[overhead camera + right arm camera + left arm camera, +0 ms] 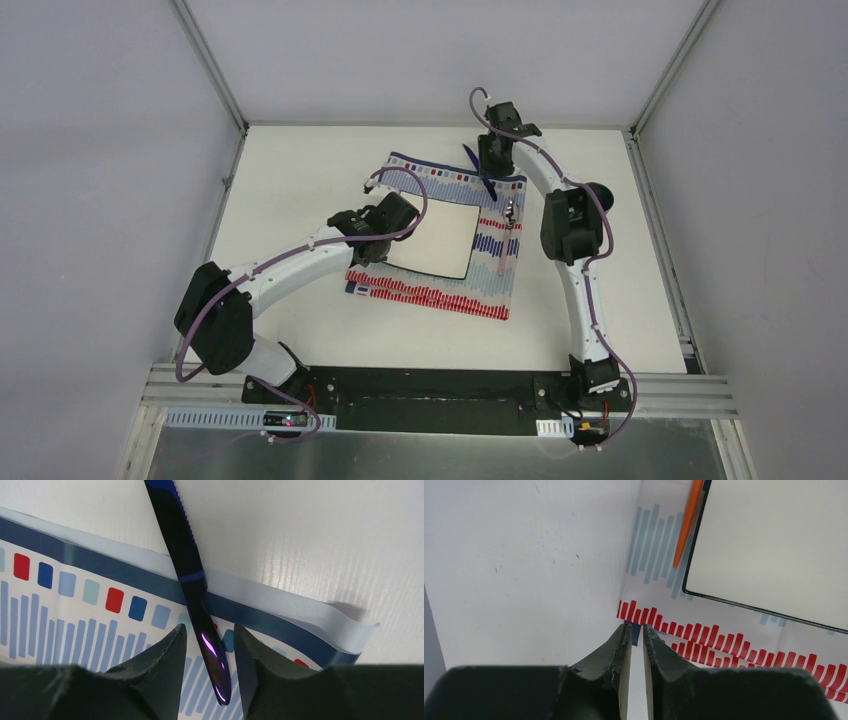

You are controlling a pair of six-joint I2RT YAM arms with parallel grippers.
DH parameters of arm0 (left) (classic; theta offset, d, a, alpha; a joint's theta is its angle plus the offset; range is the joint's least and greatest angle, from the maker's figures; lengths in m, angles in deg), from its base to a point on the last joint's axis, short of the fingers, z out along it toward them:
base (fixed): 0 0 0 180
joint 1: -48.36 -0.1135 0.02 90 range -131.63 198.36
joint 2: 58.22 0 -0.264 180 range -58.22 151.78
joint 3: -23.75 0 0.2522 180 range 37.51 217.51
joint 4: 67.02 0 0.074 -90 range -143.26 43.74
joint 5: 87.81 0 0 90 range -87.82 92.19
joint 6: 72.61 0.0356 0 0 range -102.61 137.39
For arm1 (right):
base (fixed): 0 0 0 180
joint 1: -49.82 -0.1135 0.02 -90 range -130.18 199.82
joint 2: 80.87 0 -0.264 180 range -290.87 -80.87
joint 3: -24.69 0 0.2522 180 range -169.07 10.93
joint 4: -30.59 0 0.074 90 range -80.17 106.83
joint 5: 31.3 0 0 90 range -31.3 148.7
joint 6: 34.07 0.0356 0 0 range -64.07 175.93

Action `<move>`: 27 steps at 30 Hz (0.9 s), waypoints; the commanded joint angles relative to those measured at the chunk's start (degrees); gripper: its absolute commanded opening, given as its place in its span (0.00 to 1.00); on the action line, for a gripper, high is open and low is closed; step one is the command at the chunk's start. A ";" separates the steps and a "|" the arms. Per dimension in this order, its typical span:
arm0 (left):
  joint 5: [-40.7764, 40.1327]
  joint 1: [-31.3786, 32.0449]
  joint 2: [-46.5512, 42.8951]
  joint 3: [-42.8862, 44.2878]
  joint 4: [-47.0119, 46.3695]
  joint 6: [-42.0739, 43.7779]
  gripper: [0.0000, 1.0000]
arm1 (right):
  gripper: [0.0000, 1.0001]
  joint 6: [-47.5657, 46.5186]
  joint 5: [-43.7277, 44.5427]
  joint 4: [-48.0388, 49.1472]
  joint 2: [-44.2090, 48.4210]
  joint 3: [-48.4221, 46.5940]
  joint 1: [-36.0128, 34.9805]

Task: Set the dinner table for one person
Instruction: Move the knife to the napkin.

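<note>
Right gripper [208, 630] is hovering, fingers apart, astride the knife [182, 545], its long axis running up-left across the cloth [75, 605] edge onto the counter [300, 530]. Left gripper [636, 628], almost together at a cloth corner: grip unclear.

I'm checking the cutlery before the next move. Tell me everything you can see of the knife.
The knife is dark, glossy blue-purple, metal by its look, with a serrated blade. It lies flat, slanted across the striped cloth's far border: blade on the white table, handle on the cloth. The right gripper's open fingers straddle the handle end, not visibly touching it.
</note>
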 commanded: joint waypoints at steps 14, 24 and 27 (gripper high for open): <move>-1.70 0.27 -0.78 -0.80 -0.99 -0.84 0.16 | 0.39 1.21 -4.33 1.24 -1.80 -0.65 -0.39; -1.31 0.25 -0.82 -1.02 -1.36 -0.57 0.16 | 0.22 1.71 -5.64 1.34 -1.67 0.56 -0.48; -1.15 0.28 -0.91 -1.29 -1.60 -0.50 0.16 | 0.28 1.75 -6.03 1.23 -1.71 0.76 -0.53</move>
